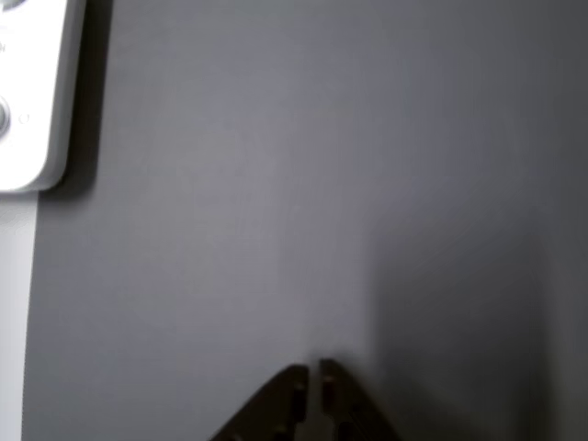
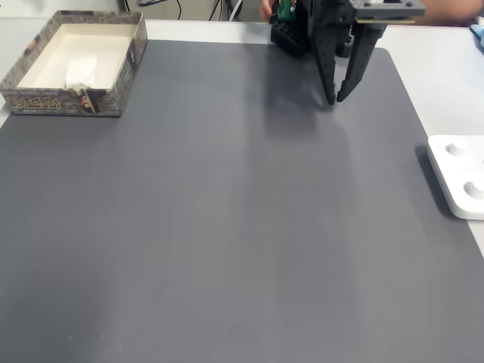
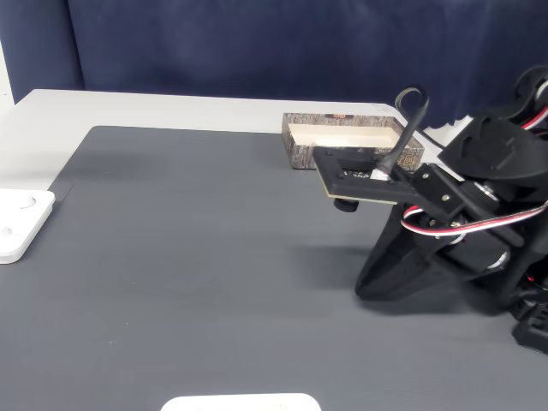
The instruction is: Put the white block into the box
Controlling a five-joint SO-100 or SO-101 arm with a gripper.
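**Block sat in the box, claw hung empty over the mat**

Dark grey mat (image 2: 227, 212) covered most of the white table, with a navy curtain (image 3: 257, 43) behind it in a fixed view. From where I stood, the box (image 2: 128, 64) sat at the far left corner of the mat in a fixed view, patterned outer walls, pale inside. The white block (image 2: 80, 69) lay flat on the box floor, roughly in the middle, touching nothing else I could make out.

The gripper (image 2: 333, 99) was well apart from the box, over by the far right side of the mat next to the arm's base. Its two dark fingers pointed down at the mat with the tips nearly together, a thin slit between them in the other view (image 1: 313, 369), and nothing was pinched in there. So clenched-ish and empty.

A glossy white device (image 2: 459, 175) with round dimples rested at the mat's right edge in that same fixed view, nowhere near the claw. Its rounded corner showed up top left in the other view (image 1: 32, 92).
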